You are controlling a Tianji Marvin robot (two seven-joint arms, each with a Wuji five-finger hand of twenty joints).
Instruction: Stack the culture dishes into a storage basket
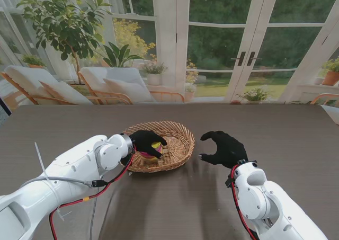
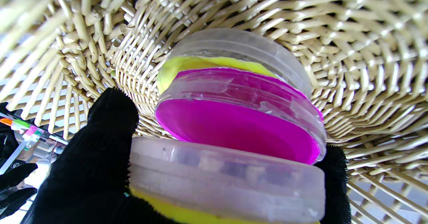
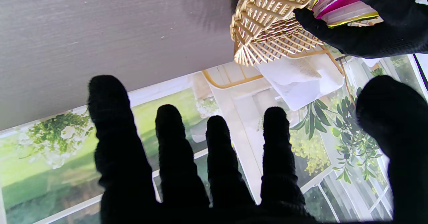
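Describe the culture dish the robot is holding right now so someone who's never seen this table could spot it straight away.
On the dark table, find the round wicker basket near the middle. The left hand, in a black glove, reaches over it gripping a clear culture dish with a yellow layer. Unlike the pink-filled dish and the yellow one beyond it, both lying in the basket, this one sits between the fingers.

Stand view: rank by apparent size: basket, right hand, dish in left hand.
1. Wicker basket, largest.
2. Right hand, open beside the basket.
3. Culture dish, mostly hidden under the left hand, so its apparent size is understated.
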